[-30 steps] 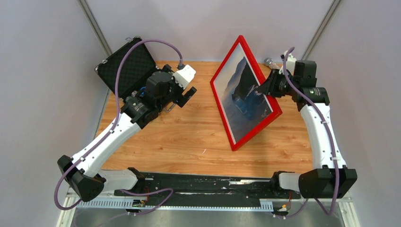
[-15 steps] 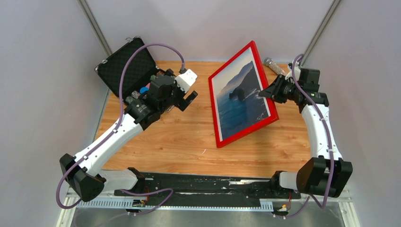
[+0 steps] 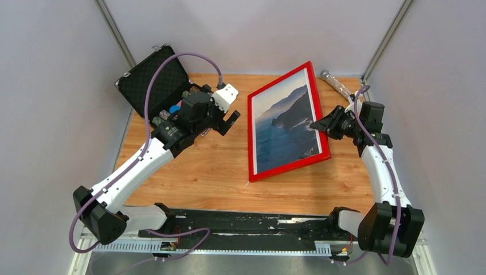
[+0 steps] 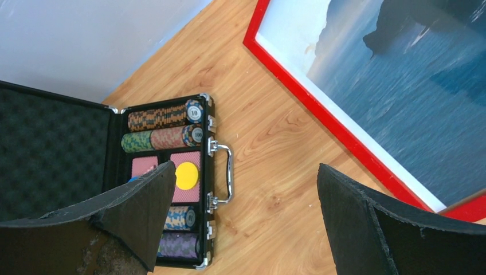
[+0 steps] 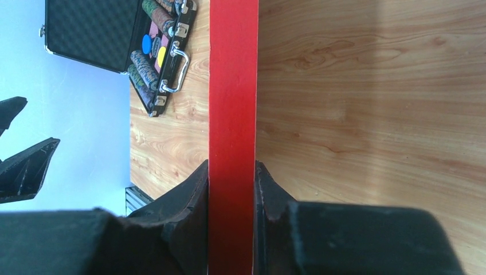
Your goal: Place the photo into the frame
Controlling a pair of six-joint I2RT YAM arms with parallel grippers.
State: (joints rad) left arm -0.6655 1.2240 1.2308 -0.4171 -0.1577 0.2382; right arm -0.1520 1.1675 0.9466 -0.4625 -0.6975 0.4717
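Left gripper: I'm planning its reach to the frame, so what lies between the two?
Only bare wooden table lies between the left gripper and the frame; the top external view shows it.

One red frame [image 3: 289,167] and one photo [image 3: 285,123] of sea and cliffs are counted, along with one open black case [image 3: 153,79] and one silvery cylinder [image 3: 337,85], all on one wooden table [image 3: 218,172]. Inside the case, at least four rows of chips [image 4: 160,117] and one loose yellow chip [image 4: 186,175] can be made out. Two grippers are counted: the left gripper [image 3: 231,121] and the right gripper [image 3: 316,124].
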